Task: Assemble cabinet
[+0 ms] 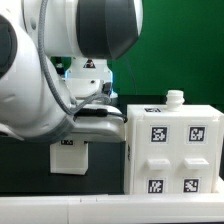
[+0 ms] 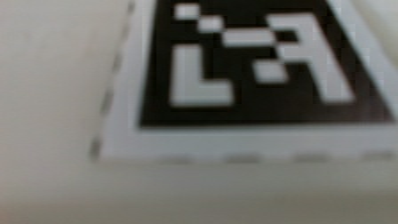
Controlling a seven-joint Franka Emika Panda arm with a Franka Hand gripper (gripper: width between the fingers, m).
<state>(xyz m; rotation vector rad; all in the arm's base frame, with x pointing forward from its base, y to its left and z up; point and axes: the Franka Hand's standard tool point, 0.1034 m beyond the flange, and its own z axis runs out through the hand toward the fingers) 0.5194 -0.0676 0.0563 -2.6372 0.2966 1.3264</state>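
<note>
The cabinet [image 1: 172,148] is a large white box standing at the exterior view's right. Several square black-and-white tags sit on its panelled front, and a small round peg [image 1: 174,98] stands on its top. My arm fills the exterior view's left, and its hand [image 1: 100,120] slants down to a small tagged block left of the cabinet. The fingers are hidden there, but they are closed on the block. The wrist view shows only one blurred tag [image 2: 249,60] on a white face [image 2: 54,150], very close up, with no fingers in it.
A small white tagged block [image 1: 70,156] is held in my fingers under my arm, to the left of the cabinet. A green backdrop [image 1: 180,45] stands behind. A pale strip [image 1: 110,210] runs along the front edge.
</note>
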